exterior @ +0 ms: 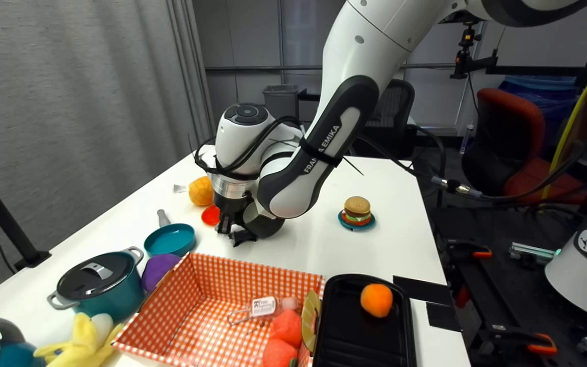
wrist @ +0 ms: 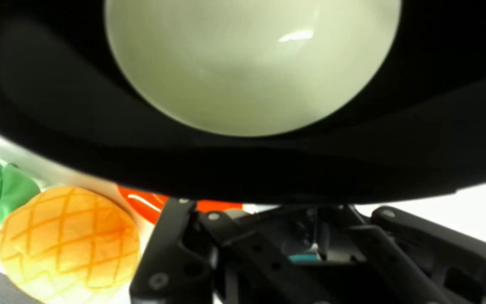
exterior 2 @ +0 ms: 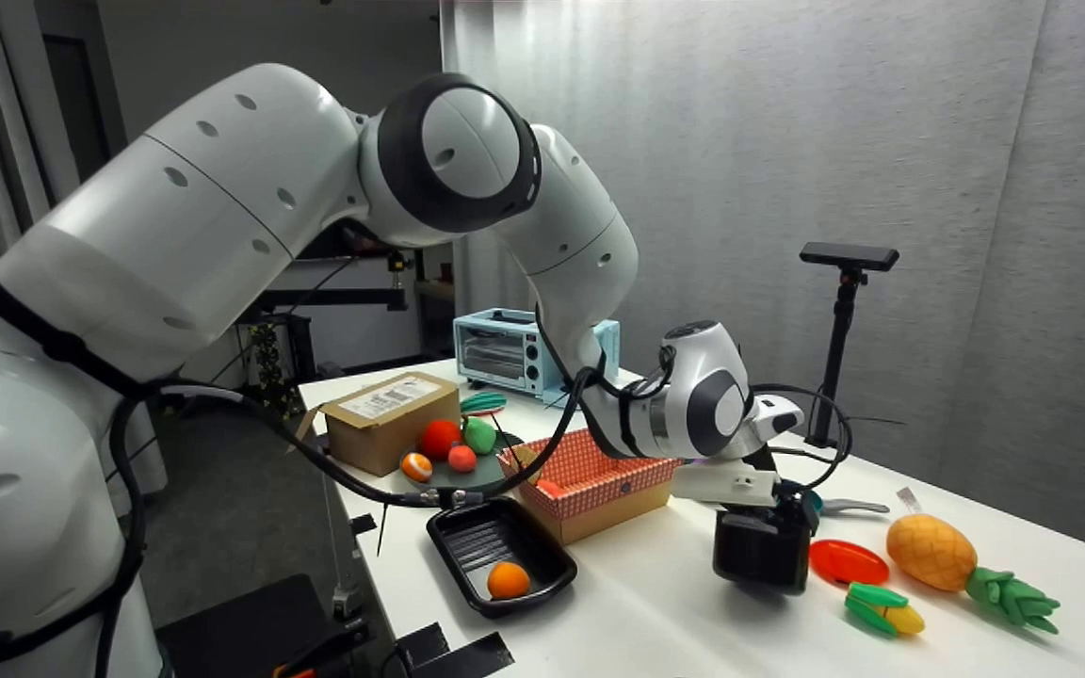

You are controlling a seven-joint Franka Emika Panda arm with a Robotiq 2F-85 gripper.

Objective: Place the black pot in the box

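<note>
"Black and round, the pot shows near the middle of the frame in an exterior view, close by the claw. Is the claw holding it?"

"Yes. In the wrist view the pot fills the upper frame, its pale inside in plain sight, and it hides the ends of the fingers. They pinch it, though by which part I can't make out."

"Is it in the box?"

"No, outside, over the white table. The checked box takes up the bottom centre of an exterior view, with a clear bottle and red fruit inside."

"What else is around?"

"Left of the middle there, a blue pan and a lidded pot. Right of the middle, a burger. At the lower right, an orange lies in a black tray just beside the box."

"And nearer the pot?"

"In an exterior view a red plate shows just beside it, right of the frame's centre. Farther right comes a pineapple and, lower down, some corn."
</note>
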